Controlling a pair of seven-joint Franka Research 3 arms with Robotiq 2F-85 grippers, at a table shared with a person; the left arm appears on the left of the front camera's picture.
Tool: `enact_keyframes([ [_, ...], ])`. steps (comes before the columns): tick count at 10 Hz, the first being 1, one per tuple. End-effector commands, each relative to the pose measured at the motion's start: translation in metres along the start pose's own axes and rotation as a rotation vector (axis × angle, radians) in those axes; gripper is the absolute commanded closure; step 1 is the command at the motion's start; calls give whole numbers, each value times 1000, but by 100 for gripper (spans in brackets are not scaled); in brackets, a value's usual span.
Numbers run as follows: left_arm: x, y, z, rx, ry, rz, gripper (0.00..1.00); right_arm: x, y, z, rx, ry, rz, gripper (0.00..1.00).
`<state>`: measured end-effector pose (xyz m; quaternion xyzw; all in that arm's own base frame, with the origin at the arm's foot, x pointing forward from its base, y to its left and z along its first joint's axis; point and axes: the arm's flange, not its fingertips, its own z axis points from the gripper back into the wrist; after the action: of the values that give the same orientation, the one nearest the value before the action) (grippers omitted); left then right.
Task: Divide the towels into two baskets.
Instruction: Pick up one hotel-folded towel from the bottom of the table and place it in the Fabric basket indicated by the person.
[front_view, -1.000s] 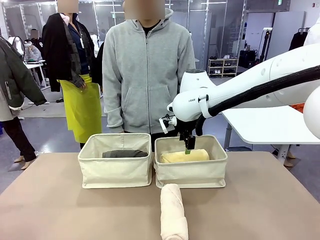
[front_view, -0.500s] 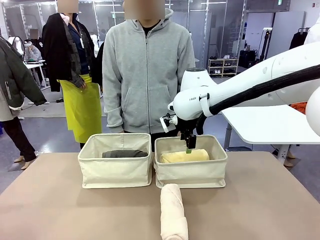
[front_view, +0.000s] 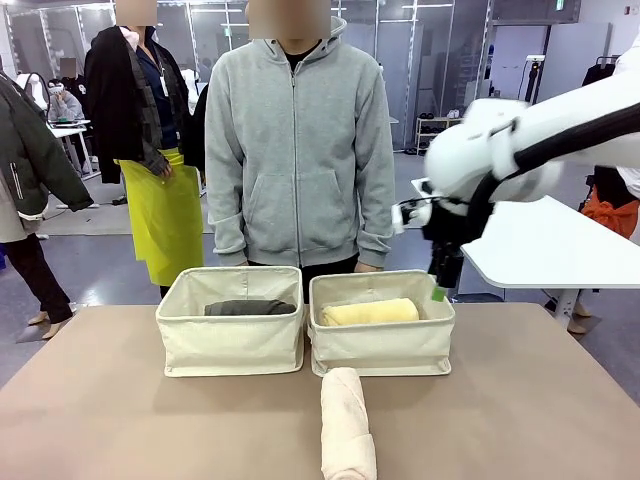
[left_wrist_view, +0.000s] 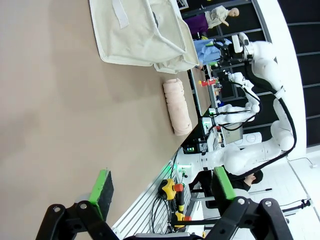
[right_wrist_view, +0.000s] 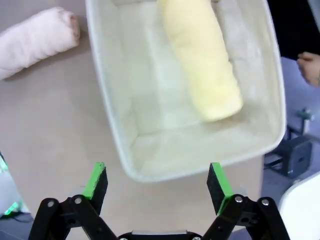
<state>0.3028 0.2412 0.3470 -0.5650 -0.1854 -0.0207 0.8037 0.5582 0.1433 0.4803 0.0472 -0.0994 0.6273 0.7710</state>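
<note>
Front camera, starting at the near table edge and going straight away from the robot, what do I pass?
The pink-beige towel → front wall of the right-hand basket → yellow towel inside it → person in a grey hoodie.

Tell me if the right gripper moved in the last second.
Yes: the right gripper swung rightward, from above the yellow towel to the right basket's right edge.

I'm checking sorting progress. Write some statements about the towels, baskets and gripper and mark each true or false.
1. The yellow towel lies in the right basket. True.
2. The pink towel is in a basket. False: it lies on the table, in front of the right basket.
3. The right gripper holds the yellow towel. False: it is open and empty, above the basket's edge.
4. The grey towel lies in the left basket. True.
</note>
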Motion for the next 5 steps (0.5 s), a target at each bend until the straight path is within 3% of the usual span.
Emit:
enact_keyframes([
  [1, -1, -1, 3, 6, 2, 5, 0, -49, 15, 20, 86, -149, -148, 0],
  [5, -1, -1, 3, 6, 2, 5, 0, -191, 54, 40, 403, -488, -437, 0],
])
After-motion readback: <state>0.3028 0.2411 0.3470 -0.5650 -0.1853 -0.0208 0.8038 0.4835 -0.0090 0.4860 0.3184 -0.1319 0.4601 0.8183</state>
